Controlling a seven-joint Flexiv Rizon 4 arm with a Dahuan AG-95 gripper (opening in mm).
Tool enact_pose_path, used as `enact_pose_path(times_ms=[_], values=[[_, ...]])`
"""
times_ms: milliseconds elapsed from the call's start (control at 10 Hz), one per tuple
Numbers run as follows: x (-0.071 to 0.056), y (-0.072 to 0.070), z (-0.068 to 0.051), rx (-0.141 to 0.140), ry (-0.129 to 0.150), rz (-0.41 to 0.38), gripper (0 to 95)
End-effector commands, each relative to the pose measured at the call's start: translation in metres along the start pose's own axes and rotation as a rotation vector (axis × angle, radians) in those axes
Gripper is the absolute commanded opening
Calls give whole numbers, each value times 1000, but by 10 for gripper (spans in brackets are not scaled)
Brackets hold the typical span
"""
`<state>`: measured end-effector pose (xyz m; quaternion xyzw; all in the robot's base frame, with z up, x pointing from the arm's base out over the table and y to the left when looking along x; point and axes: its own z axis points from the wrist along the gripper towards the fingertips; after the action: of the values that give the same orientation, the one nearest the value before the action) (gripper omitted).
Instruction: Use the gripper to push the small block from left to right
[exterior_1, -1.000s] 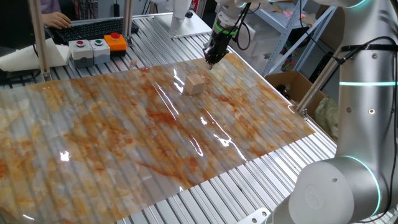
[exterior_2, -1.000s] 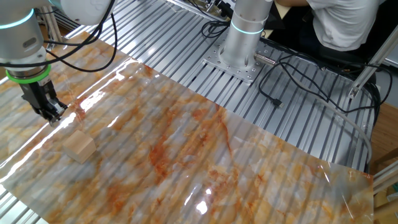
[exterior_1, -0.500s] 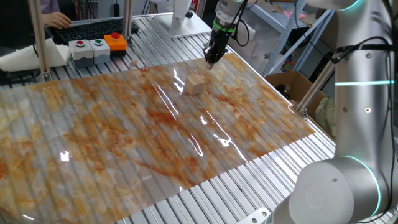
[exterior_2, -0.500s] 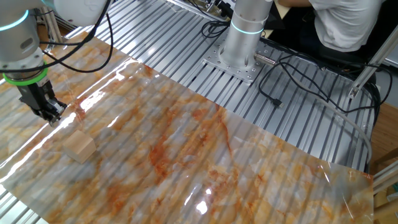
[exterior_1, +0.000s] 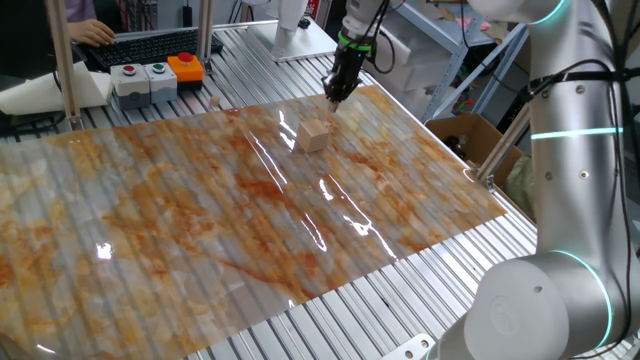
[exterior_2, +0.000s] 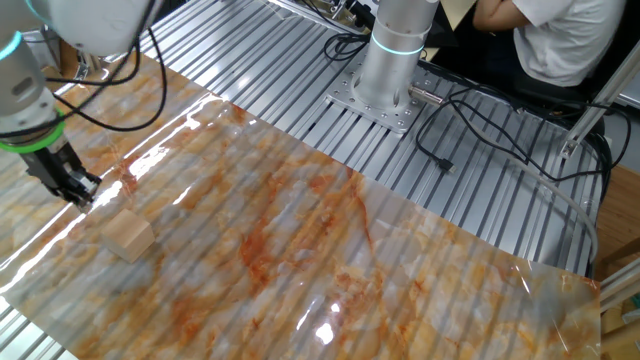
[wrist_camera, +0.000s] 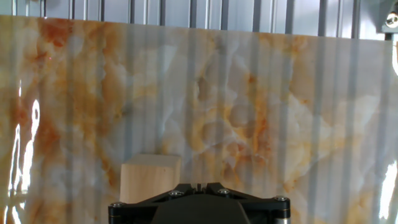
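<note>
The small block (exterior_1: 314, 135) is a pale tan wooden cube on the marbled orange-grey sheet (exterior_1: 200, 200). It also shows in the other fixed view (exterior_2: 128, 238) and at the bottom left of the hand view (wrist_camera: 149, 177). My gripper (exterior_1: 334, 97) hangs just beyond the block, a short gap away, near the sheet's far edge. In the other fixed view the gripper (exterior_2: 80, 196) is up and left of the block. Its black fingers are pressed together and hold nothing. In the hand view the gripper (wrist_camera: 198, 186) sits just right of the block's top face.
A grey button box (exterior_1: 140, 80) and an orange box (exterior_1: 186, 67) stand at the far left by a keyboard. A cardboard box (exterior_1: 470, 135) sits off the table's right edge. The arm's base (exterior_2: 395, 60) and cables lie on the ribbed metal table (exterior_2: 470, 190).
My gripper has barely moved. The block has not moved.
</note>
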<state>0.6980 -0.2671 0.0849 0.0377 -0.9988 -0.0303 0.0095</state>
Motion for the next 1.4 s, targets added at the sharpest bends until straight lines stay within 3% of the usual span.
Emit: enact_pose_path(times_ms=[100,1400], values=[[0,2,3,4,6,3,0],[-3,4,35,17,-1,16,0]])
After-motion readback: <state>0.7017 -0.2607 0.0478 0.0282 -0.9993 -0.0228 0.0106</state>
